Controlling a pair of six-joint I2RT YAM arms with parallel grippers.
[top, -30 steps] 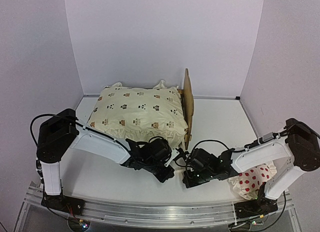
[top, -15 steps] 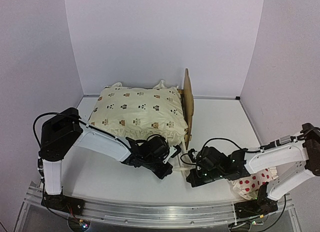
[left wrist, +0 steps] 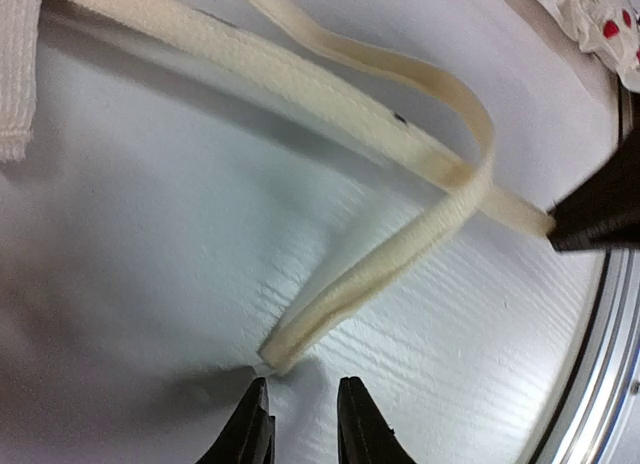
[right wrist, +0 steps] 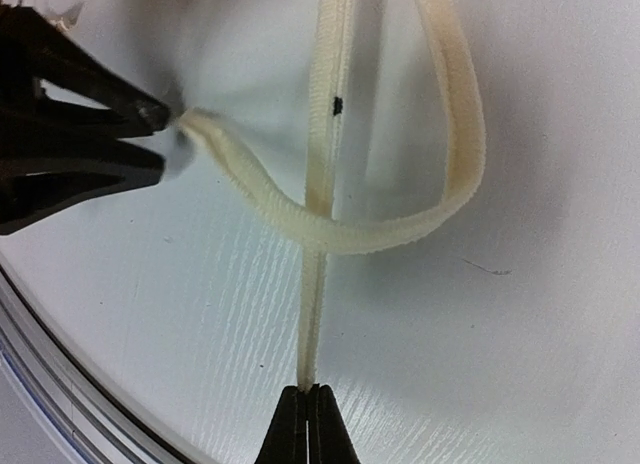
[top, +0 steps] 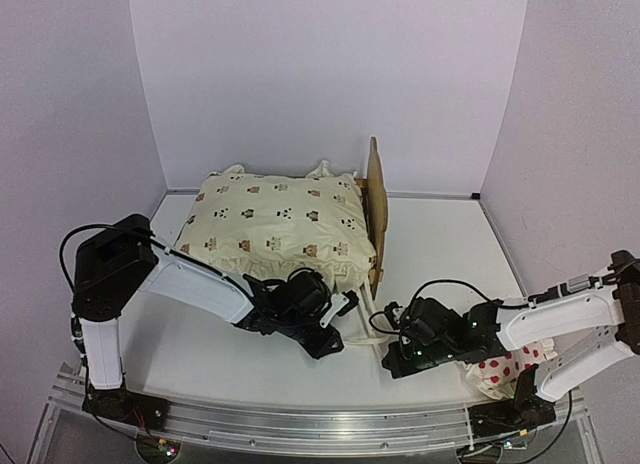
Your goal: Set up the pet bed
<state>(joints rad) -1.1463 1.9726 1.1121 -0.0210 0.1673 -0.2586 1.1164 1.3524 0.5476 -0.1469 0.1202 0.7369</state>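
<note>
The pet bed's plywood headboard (top: 375, 209) stands upright at the right end of the cream printed cover (top: 280, 224), which hides the rest of the frame. Two cream tie straps trail from the cover onto the table. My left gripper (left wrist: 302, 389) is open by a narrow gap, and the end of the looped strap (left wrist: 380, 274) lies just ahead of its tips, not between them. My right gripper (right wrist: 308, 392) is shut on the end of the straight strap (right wrist: 318, 234), which the looped one crosses. In the top view the left gripper (top: 350, 302) and right gripper (top: 387, 339) face each other.
A white red-dotted pillow (top: 505, 364) lies under the right arm at the table's near right corner. The table's metal front rail (top: 300, 424) runs in front of both grippers. White walls close in the back and sides.
My left gripper's jaws have parted and the strap end now lies free in front of them. The right gripper has drawn back to the right, still holding its strap.
</note>
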